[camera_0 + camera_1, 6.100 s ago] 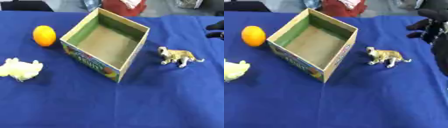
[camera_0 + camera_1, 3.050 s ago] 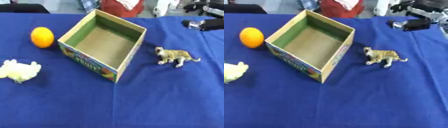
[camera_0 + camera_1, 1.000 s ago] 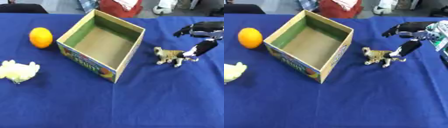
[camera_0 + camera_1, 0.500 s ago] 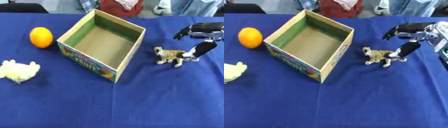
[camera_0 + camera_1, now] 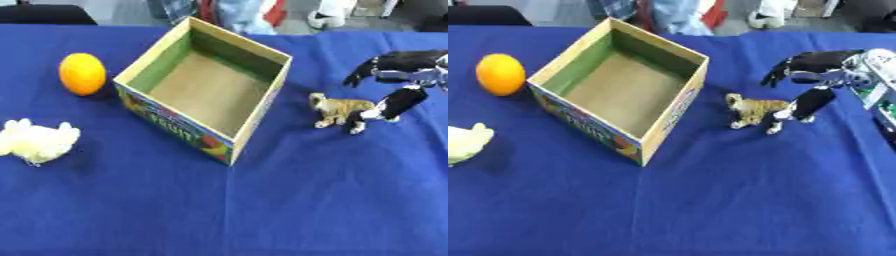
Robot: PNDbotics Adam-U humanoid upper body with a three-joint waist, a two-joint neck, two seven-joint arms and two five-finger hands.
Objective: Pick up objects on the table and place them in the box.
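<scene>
An open cardboard box (image 5: 203,102) with green inner walls and fruit print stands mid-table. Just right of it stands a small tan tiger figure (image 5: 337,107). My right hand (image 5: 820,80) reaches in from the right, open; its thumb (image 5: 807,106) touches the tiger's rear while the fingers (image 5: 802,65) hover above and behind it. An orange (image 5: 82,73) lies left of the box. A pale yellow fluffy toy (image 5: 35,142) lies at the left edge. My left hand is out of sight.
The blue cloth (image 5: 262,210) covers the whole table, wide and bare in front. People's clothing and a white shoe show beyond the far edge (image 5: 245,15).
My right hand came in from the far right and lowered to the tiger; over the last second it stays nearly still beside it. The tiger, box, orange and yellow toy have not moved.
</scene>
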